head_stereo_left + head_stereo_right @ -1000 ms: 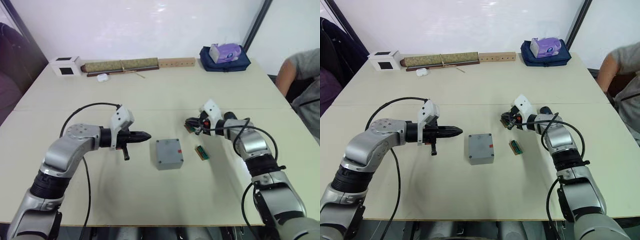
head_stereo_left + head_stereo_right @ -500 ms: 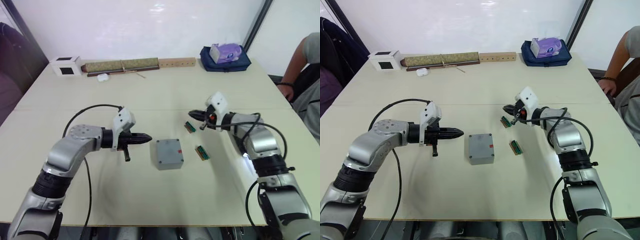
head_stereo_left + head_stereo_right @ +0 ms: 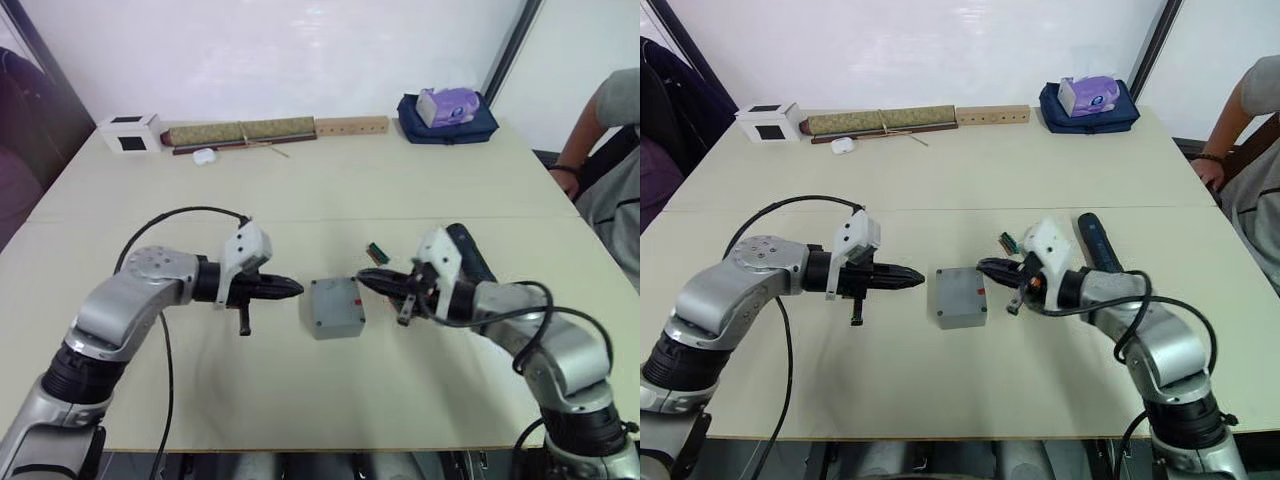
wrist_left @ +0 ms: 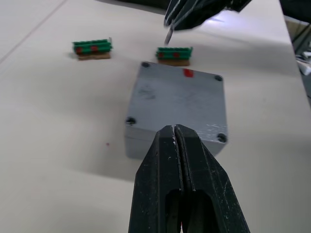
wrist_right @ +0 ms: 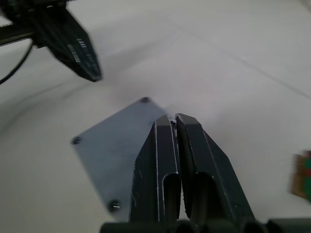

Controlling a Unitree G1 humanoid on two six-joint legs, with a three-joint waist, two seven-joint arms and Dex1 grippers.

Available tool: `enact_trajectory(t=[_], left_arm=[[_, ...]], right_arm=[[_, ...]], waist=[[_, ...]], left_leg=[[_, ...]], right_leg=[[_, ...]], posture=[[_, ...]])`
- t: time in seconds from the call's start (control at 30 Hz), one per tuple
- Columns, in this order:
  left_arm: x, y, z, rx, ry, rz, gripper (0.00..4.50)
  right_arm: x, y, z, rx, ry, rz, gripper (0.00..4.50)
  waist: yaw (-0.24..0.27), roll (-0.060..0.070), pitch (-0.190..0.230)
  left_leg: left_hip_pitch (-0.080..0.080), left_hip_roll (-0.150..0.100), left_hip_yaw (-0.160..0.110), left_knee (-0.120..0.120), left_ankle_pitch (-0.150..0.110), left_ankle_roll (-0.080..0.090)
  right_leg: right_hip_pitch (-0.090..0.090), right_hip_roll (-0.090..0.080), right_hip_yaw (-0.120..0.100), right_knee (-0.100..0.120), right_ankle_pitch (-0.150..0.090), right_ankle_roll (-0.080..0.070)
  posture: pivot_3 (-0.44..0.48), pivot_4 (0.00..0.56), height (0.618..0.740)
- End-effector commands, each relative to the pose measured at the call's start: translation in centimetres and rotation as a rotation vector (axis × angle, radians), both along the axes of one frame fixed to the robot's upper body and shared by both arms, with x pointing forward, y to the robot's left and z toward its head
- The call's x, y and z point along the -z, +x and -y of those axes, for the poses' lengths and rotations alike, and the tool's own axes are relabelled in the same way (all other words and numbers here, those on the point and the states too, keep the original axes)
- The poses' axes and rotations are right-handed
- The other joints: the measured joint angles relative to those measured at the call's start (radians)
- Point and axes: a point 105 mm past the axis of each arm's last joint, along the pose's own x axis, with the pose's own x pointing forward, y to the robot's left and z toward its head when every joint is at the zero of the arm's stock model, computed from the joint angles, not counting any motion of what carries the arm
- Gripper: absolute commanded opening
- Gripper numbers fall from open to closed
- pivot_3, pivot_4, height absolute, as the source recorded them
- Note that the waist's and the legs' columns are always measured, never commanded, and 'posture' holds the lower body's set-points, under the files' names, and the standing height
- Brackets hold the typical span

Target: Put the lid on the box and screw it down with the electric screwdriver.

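The grey box [image 3: 336,308] stands mid-table with the flat grey lid [image 4: 177,94] lying on top of it. The lid has a screw hole at each corner and a red spot near one edge. My left gripper [image 3: 293,289] is shut and empty, its tip pointing at the box's left side, a short gap away. My right gripper [image 3: 362,277] is shut and empty too, with its tip just above the box's right edge. A dark cylindrical stick [image 3: 1096,243], seemingly the electric screwdriver, lies behind my right forearm.
Two small green circuit boards [image 4: 92,48] [image 4: 174,53] lie by the box, one behind it to the right, the other to its right under my right gripper. Along the far edge are a white cube [image 3: 131,131], a rolled mat [image 3: 240,131], a wooden strip [image 3: 352,126] and a blue bag [image 3: 446,108]. A person [image 3: 610,150] sits at the right.
My right arm has swung from the circuit boards at the back right forward and left to the box's right edge. The left gripper has edged slightly closer to the box.
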Motion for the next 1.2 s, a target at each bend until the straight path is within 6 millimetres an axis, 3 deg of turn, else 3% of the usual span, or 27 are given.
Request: enact_trajectory(t=[0.03, 0.57, 0.93, 1.2], left_arm=[[-0.6, 0.2, 0.2, 0.015, -0.007, 0.037, 0.00], [-0.6, 0.5, 0.4, -0.021, -0.033, 0.045, 0.00], [-0.4, 0.5, 0.2, -0.032, -0.028, 0.044, 0.00], [-0.3, 0.5, 0.4, -0.031, -0.030, 0.042, 0.00]], right_arm=[[-0.8, 0.2, -0.2, 0.019, 0.012, 0.048, 0.08], [0.4, 2.1, 0.1, 0.061, -0.028, 0.064, 0.08], [0.8, 1.9, -0.1, 0.044, -0.022, 0.041, 0.08], [-0.1, 1.7, -0.1, 0.046, 0.020, 0.036, 0.08]], waist=[[0.002, 0.000, 0.000], [0.002, 0.000, 0.000], [0.003, 0.000, 0.000], [0.003, 0.000, 0.000]], left_leg=[[0.000, 0.000, 0.000, 0.000, 0.000, 0.000], [0.000, 0.000, 0.000, 0.000, 0.000, 0.000], [0.000, 0.000, 0.000, 0.000, 0.000, 0.000], [0.000, 0.000, 0.000, 0.000, 0.000, 0.000]], right_leg=[[0.000, 0.000, 0.000, 0.000, 0.000, 0.000], [0.000, 0.000, 0.000, 0.000, 0.000, 0.000], [0.000, 0.000, 0.000, 0.000, 0.000, 0.000], [0.000, 0.000, 0.000, 0.000, 0.000, 0.000]], posture=[[0.000, 0.150, 0.740], [0.000, 0.150, 0.740], [0.000, 0.150, 0.740], [0.000, 0.150, 0.740]])
